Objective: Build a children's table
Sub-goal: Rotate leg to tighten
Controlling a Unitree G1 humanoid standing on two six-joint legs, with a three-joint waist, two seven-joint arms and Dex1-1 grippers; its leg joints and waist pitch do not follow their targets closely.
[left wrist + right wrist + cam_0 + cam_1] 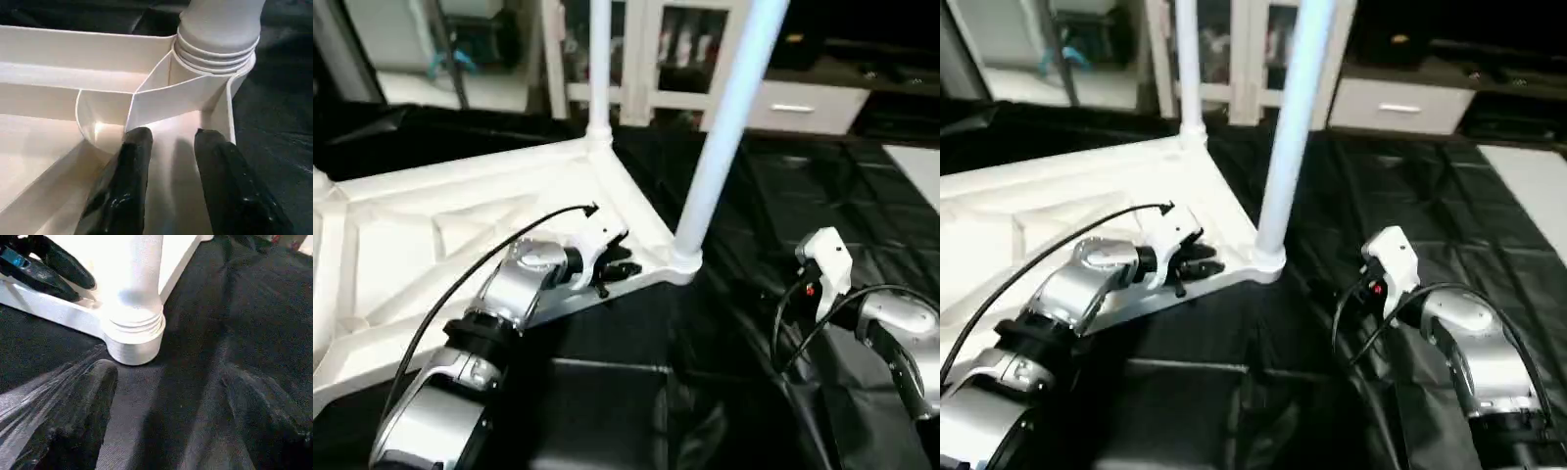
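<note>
Nearest us, the right gripper [1386,279] hangs over the black crinkled sheet [1410,196] with its two black fingers spread wide and nothing between them. Just ahead of those fingers stands the near leg, a long white tapered plastic tube [729,117], seated in the round corner socket [133,340] of the tabletop. The right forearm comes in low from the right side, wrist cocked inward toward that socket.

Across on the left, the left gripper [607,264] sits right over the rim of the large white plastic rectangular tabletop [431,235], which lies upside down on the sheet with its ribs facing up. Its fingers [132,166] stand partly apart above a rib, and from here they clamp nothing. The silver left forearm reaches forward and inward, the wrist bent toward the corner.

Beyond the left gripper, at the far corner, a second white tube leg [599,59] stands upright in its socket. Behind it, a white cabinet with glass doors [656,49].

Now, handling: this looks like light, stiff, hollow plastic, smooth and probably slippery on the tube. The ribs and rim offer thin, firm edges for a pinch. The leg is best taken low, near the ringed collar, where it is thickest and a twist would carry best.
</note>
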